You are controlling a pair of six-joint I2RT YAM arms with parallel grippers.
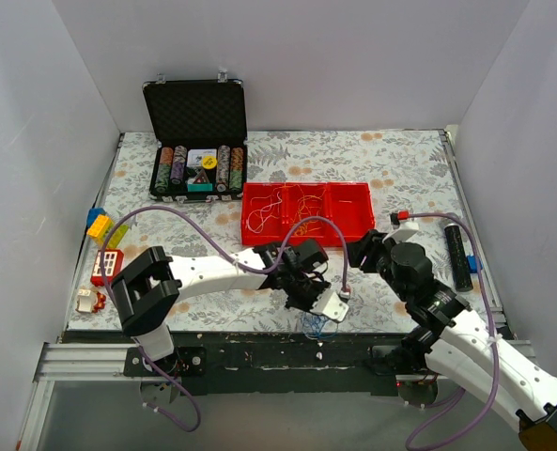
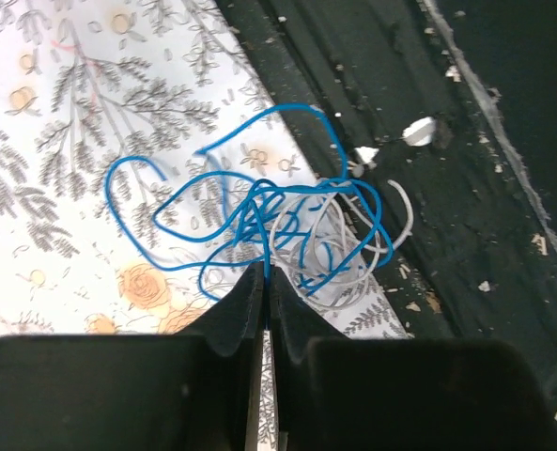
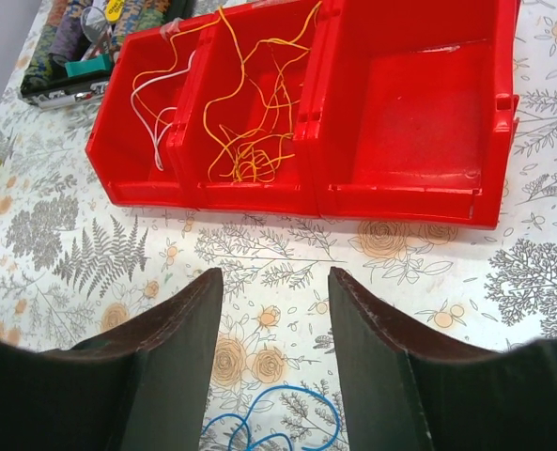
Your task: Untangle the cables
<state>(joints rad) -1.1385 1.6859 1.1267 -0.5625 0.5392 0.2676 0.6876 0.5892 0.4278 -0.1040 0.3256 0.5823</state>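
At the near edge of a floral-print table (image 3: 100, 254), the left gripper (image 2: 265, 274) pinches a strand of the blue and white cables (image 2: 259, 218). Its two black fingers are pressed together, with the blue wire caught at their tips. Seen from the left wrist, the loose tangle straddles the line between the patterned cloth and the black frame (image 2: 466, 235) beside it. Blue loops fan out over the flowers and pale white loops spill onto the dark surface.

Nearby, the right gripper (image 3: 273, 277) hovers above the cloth with its fingers spread wide and nothing between them. A curl of blue wire shows below them in the right wrist view. Ahead of that gripper sits a red three-compartment tray (image 3: 400, 202). Yellow-orange wires (image 3: 250, 160) lie heaped in its middle compartment and trail into the left one, alongside a white wire (image 3: 137, 94).

From overhead, an open black case of poker chips (image 1: 195, 111) stands behind the tray. Coloured toy blocks (image 1: 100, 225) lie at the table's left edge and a black cylinder (image 1: 458, 256) at its right.
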